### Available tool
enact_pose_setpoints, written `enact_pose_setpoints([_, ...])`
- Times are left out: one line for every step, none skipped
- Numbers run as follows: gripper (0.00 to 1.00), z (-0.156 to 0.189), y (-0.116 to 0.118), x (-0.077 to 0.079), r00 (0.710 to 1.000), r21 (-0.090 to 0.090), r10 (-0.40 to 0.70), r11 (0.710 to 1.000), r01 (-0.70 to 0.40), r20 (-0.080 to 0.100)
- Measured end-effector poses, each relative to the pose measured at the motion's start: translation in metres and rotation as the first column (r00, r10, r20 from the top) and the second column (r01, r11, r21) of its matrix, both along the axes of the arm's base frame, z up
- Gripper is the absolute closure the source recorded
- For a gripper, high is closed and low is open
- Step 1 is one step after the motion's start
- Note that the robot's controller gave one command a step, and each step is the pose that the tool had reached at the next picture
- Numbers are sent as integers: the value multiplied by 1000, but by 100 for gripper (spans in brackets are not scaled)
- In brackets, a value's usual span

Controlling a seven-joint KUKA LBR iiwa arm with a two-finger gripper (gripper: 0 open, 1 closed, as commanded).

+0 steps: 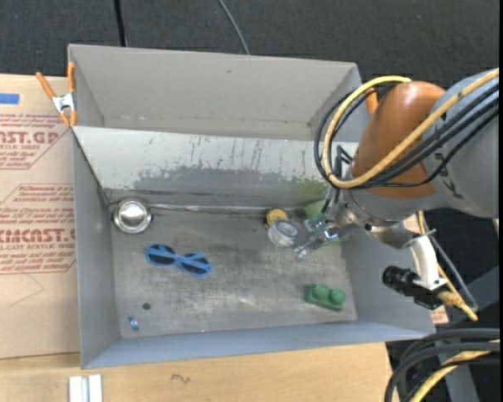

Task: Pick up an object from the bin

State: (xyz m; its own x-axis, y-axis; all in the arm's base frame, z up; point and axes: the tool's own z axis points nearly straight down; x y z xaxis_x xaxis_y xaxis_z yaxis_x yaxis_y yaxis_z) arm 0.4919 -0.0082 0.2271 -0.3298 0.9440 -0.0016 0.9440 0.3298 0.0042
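Small yellow knob (277, 217) and clear round disc (282, 234) crowd the gripper (317, 238) at nine o'clock, green plastic block (325, 296) at six; arm (453, 166) enters from three o'clock, grip state cannot be told.

The grey bin (210, 82) had one shiny silver round thing (132, 215), one blue thing shaped like glasses (178, 260), one dark green block (325, 296), one tiny blue bit (133, 323), one small yellow thing (277, 217), one clear round thing (282, 234) and one pale green thing (316, 207).

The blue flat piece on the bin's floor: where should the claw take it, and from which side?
Grip the blue flat piece at its narrow middle, coming straight down, I judge: it lies flat, its two lobes widen either side, and nothing lies close by.
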Motion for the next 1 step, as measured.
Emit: enact_pose_setpoints([0,-4,-1,-1,1000,-1,-1,1000,1,-7])
